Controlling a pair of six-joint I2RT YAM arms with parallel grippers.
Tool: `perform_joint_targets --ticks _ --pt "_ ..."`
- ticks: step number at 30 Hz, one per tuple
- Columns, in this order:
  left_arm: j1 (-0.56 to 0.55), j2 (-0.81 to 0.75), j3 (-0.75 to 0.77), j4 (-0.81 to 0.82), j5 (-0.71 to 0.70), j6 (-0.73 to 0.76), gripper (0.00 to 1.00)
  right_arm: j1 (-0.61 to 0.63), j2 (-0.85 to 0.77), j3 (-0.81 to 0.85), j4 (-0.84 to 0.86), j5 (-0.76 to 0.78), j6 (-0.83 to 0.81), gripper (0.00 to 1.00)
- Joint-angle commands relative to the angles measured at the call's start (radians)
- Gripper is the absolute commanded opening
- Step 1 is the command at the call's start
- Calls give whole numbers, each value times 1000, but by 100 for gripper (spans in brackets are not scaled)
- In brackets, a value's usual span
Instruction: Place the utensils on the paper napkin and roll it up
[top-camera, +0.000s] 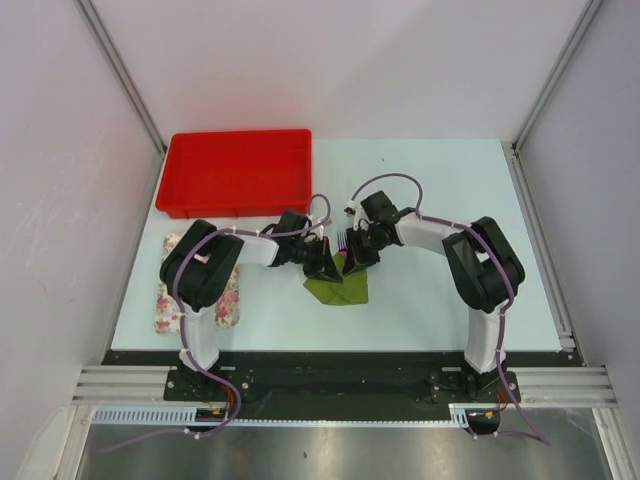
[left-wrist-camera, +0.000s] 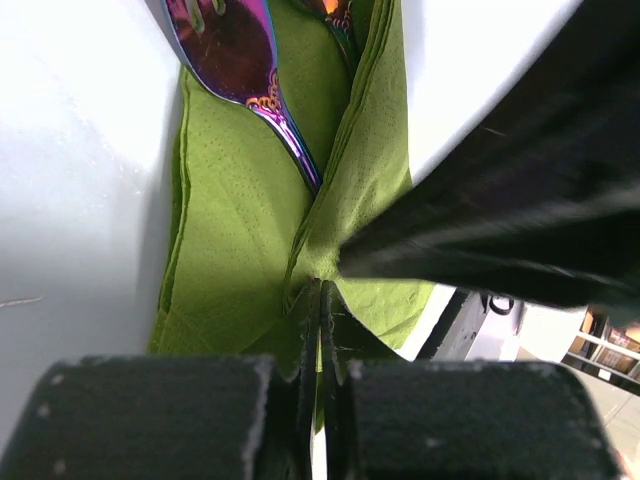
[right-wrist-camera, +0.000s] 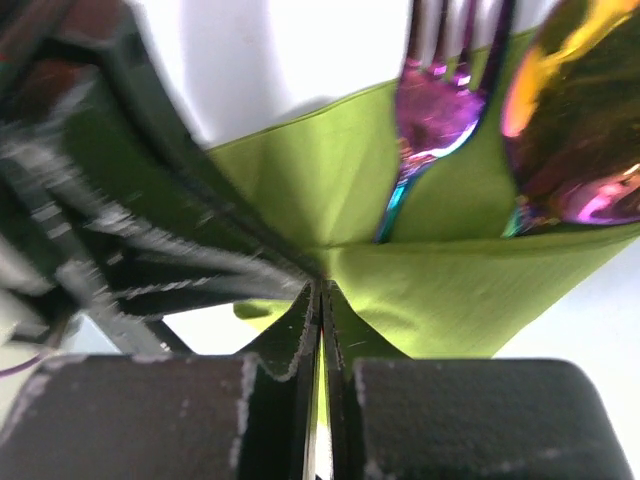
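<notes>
A red tray (top-camera: 240, 172) sits at the far left of the white surface (top-camera: 440, 190). A floral cloth (top-camera: 232, 300) lies partly under the left arm. Both arms crowd over the middle and hide much of the paper napkin (top-camera: 340, 290) from above. The olive-green napkin is folded up over the utensils (top-camera: 343, 240); a pink-purple fork (right-wrist-camera: 432, 105) and a golden-tinted spoon (right-wrist-camera: 575, 130) poke out past its edge. The left pincer (left-wrist-camera: 320, 295) and right pincer (right-wrist-camera: 322, 298) are each closed tight on a raised fold of the napkin, close together.
</notes>
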Motion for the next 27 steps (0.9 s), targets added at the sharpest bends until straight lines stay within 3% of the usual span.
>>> perform_joint_targets --ticks 1,9,17,27 --pt "-2 18 8 -32 -45 24 1 1 72 35 -7 59 -15 3" --pt "-2 7 1 -22 -41 22 1 -5 138 19 -91 157 -15 0" --pt "-25 -86 -45 233 80 -98 15 -20 116 -21 -62 88 -17 0" --pt "-44 -10 -63 235 39 -160 9 -31 108 -8 -59 76 -15 0"
